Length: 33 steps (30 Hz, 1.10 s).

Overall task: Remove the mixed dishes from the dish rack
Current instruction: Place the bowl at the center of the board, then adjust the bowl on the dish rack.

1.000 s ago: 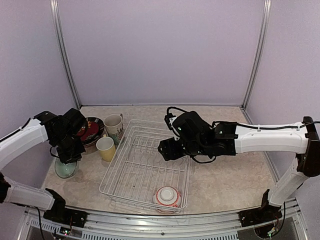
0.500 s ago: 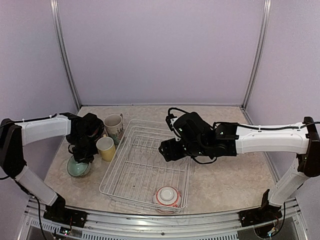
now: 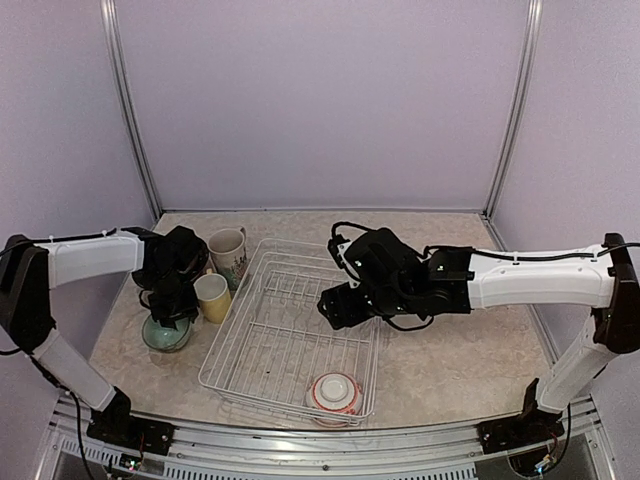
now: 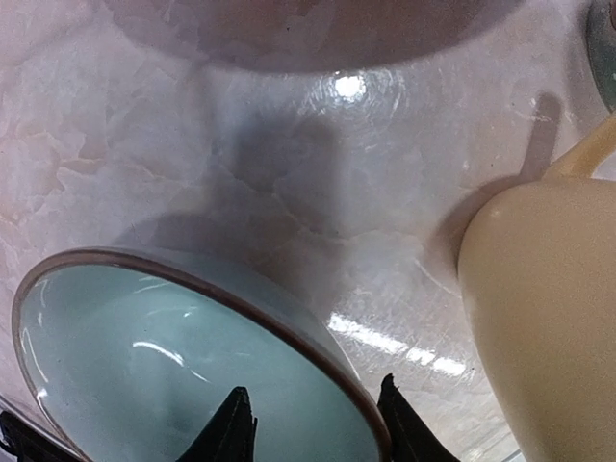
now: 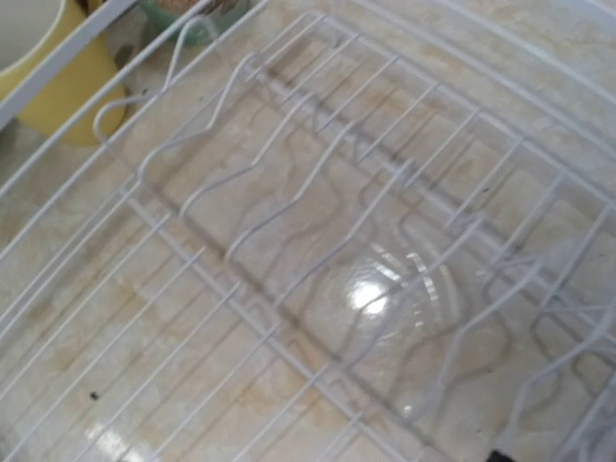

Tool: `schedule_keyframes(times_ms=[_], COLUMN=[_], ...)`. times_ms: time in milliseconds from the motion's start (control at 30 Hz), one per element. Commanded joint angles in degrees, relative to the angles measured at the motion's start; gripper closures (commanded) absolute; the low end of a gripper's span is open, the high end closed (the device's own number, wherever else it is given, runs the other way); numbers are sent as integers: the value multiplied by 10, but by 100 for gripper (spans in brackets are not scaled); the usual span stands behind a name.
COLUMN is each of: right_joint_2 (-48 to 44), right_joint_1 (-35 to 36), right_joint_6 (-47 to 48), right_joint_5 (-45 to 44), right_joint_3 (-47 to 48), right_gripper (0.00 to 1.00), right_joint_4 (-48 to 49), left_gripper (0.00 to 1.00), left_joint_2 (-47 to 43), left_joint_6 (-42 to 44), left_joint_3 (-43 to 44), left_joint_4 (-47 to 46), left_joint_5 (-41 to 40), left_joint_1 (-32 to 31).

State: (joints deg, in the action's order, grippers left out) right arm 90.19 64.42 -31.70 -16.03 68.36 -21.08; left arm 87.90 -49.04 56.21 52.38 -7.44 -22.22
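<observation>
Left end effector (image 4: pixel 310 433) lowered pale-green bowl (image 4: pixel 144 356), fingers (image 4: pixel 231 428) apart astride its cut-off rim.

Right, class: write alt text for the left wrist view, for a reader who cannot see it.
A pale-green bowl sits on the marbled table, the open left hand straddling its rim. A yellow cup stands at the right edge.

The top view looked down from the near edge. Both close, downward-facing wrist views shared the yellow cup (image 4: pixel 544 308).
</observation>
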Motion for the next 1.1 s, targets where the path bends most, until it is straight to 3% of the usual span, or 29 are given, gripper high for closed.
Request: schedule_keyframes(times_ms=[0,333,633,1067], right_joint_2=[18,61,35,64], right_joint_1=[12,48,49,54], right_joint_6=[27,104,144,144], right_joint_5=[57,144,188,166], right_joint_3=[10,18,15,31], right_gripper=[24,27,32,35], right_joint_4=[-6,-89,-155,-191], left_gripper=[57,33,14,1], left_joint_2=[-28,-128,-255,-380], left_joint_6=[5,16,50,86], left_joint_3=[-10,-17,-20,-20], left_joint_4=[-8,12,4,-71], left_joint_5=[12,17,34,149], left_joint_1=[9,10,12,11])
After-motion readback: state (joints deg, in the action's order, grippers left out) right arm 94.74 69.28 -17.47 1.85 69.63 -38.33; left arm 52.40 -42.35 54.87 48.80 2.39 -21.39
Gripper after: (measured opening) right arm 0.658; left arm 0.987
